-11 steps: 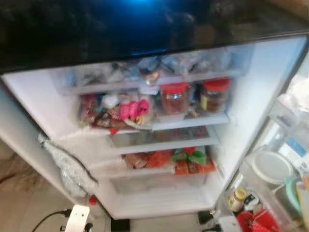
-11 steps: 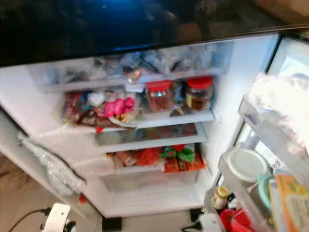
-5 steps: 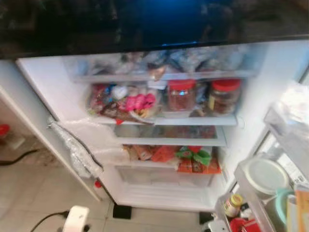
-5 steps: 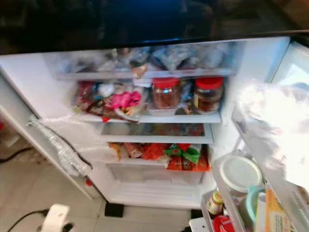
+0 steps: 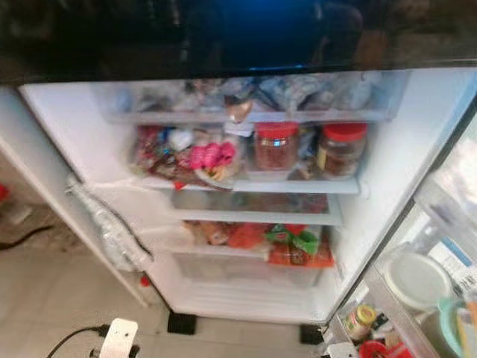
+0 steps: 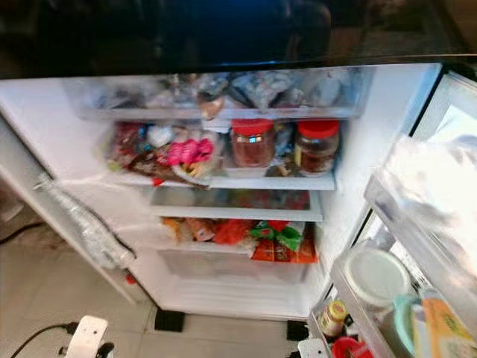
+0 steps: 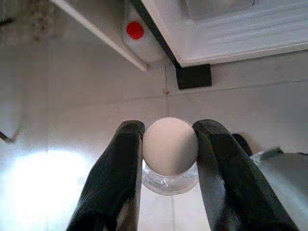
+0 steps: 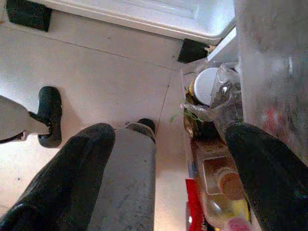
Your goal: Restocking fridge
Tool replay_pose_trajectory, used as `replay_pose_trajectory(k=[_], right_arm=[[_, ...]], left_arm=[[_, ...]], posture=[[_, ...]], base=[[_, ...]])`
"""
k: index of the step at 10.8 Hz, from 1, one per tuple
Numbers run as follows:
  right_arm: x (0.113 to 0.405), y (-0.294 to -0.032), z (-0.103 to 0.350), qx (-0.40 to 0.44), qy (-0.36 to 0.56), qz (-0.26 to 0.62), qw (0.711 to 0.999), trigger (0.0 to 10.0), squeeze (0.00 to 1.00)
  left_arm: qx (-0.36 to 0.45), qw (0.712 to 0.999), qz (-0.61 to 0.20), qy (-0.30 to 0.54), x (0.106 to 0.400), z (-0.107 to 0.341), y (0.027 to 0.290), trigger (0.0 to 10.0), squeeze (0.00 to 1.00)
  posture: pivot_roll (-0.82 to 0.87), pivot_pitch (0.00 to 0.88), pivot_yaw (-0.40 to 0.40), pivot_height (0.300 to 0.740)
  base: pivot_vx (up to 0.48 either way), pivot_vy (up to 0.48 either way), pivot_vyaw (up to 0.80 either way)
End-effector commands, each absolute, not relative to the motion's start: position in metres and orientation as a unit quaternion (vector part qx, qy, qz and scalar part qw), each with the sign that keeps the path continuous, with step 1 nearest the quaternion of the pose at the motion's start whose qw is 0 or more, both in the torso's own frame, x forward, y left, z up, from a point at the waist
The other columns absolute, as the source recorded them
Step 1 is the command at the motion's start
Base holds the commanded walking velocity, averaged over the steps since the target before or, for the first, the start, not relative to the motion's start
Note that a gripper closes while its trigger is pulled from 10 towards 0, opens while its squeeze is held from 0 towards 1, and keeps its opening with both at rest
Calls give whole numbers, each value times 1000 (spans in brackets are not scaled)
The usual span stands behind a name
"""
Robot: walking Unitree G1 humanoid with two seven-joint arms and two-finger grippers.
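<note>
Gripping a round white-capped clear bottle (image 7: 170, 149), the left gripper (image 7: 168, 144) hangs below the open white fridge (image 5: 417, 164); the right gripper (image 8: 168, 159) is spread, empty.

Red-lidded jars (image 5: 276, 146): two, side by side on one fridge shelf, the second at the right (image 5: 342, 149)
White shelves with food on them: three
Door bins (image 6: 417, 224): at least two, stacked on the open door at the right
White round lids (image 6: 375, 274): at least two, in the door bins
Small yellow-capped bottles (image 6: 332, 316): one
Black fridge feet (image 5: 182, 322): two
Pink packets (image 5: 209, 155): cannot tell, blurred
</note>
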State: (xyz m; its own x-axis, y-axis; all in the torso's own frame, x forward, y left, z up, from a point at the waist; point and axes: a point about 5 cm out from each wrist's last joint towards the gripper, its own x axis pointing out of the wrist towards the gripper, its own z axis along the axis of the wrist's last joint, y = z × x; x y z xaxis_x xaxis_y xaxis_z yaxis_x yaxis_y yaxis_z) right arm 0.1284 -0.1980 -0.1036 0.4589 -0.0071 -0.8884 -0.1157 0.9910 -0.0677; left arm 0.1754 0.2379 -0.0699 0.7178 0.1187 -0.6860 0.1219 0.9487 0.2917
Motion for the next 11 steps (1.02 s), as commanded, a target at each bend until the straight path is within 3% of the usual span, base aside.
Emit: replay_pose_trajectory(k=[1, 2, 3, 8, 9, 11], right_arm=[[127, -193, -105, -54, 525, 33, 849, 10000, 0], [124, -192, -106, -57, 529, 38, 846, 10000, 0], [123, -192, -106, -56, 531, 38, 845, 10000, 0], [125, -193, -106, -57, 532, 40, 844, 10000, 0], [125, -194, -106, -59, 535, 43, 841, 10000, 0], [123, -197, -106, -55, 539, 33, 840, 10000, 0]], left_arm=[[186, 909, 12, 374, 174, -68, 246, 10000, 0], [175, 912, 21, 371, 174, -68, 246, 10000, 0], [168, 941, 9, 294, 220, -40, 243, 10000, 0], [139, 961, 16, 238, 242, -24, 234, 10000, 0], [134, 969, 13, 206, 252, -15, 231, 10000, 0], [117, 991, -20, 57, 287, 34, 214, 10000, 0]], posture=[[-78, 0, 75, 740], [-73, 0, 72, 740], [-76, 0, 70, 740], [-53, 0, 61, 740], [-54, 0, 55, 740], [-66, 0, 62, 740]], base=[[0, 0, 0], [0, 0, 0], [0, 0, 0], [0, 0, 0], [0, 0, 0], [0, 0, 0]])
